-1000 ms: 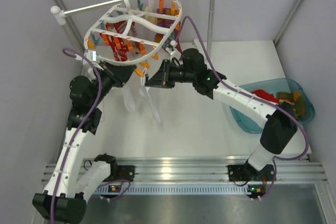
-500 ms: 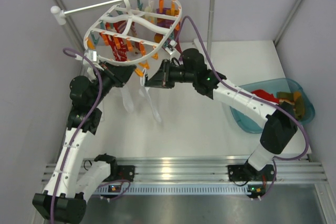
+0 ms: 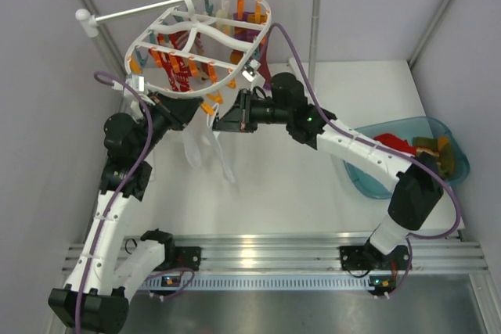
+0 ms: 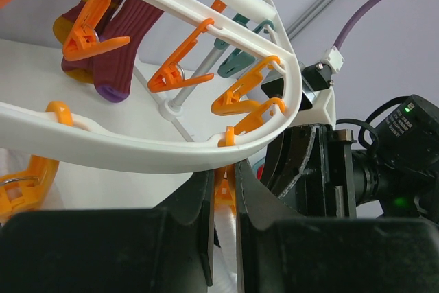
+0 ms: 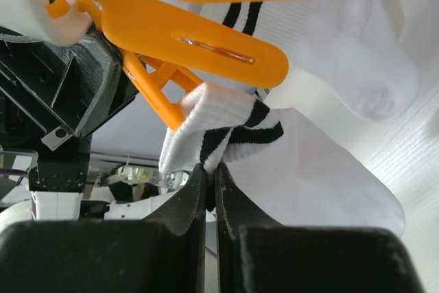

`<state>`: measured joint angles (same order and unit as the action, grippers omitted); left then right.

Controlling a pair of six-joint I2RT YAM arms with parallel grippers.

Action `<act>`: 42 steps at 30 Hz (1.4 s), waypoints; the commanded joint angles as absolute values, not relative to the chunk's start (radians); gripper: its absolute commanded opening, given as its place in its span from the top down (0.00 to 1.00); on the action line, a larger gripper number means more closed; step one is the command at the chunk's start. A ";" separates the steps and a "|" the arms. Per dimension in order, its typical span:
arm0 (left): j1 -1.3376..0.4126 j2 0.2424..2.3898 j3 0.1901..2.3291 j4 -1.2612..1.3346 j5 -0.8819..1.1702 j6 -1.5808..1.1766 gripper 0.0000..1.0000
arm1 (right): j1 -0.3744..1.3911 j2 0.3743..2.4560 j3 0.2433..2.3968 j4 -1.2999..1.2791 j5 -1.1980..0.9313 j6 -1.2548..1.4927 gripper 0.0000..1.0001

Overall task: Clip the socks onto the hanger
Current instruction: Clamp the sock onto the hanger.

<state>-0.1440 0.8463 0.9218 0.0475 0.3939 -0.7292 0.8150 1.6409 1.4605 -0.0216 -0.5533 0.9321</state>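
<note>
Two-arm huddle right under the near rim of the hanger (image 4: 137, 150), up on the rail rod (image 3: 141, 3). Left gripper (image 4: 223, 173): squeezed nearly shut on an orange clip (image 4: 226, 197) dangling off that rim. Right gripper (image 5: 209, 176): clamped tight on the black-striped cuff of a white sock (image 5: 322, 183), cuff touching the clip's lower end. More socks (image 3: 429, 149) over in the blue basin (image 3: 366, 180), far right.

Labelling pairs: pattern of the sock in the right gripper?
Sock: white, black cuff stripes; clearest in right wrist view.
</note>
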 commanded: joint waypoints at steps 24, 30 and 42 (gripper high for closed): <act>-0.138 0.838 0.931 0.032 0.391 -0.713 1.00 | 0.833 1.611 1.519 0.046 -0.548 0.867 1.00; -0.138 0.836 0.936 0.029 0.390 -0.718 0.79 | 0.833 1.626 1.545 0.037 -0.546 0.858 1.00; -0.138 0.762 0.974 -0.049 0.350 -0.673 0.37 | 0.824 1.634 1.539 0.040 -0.529 0.796 1.00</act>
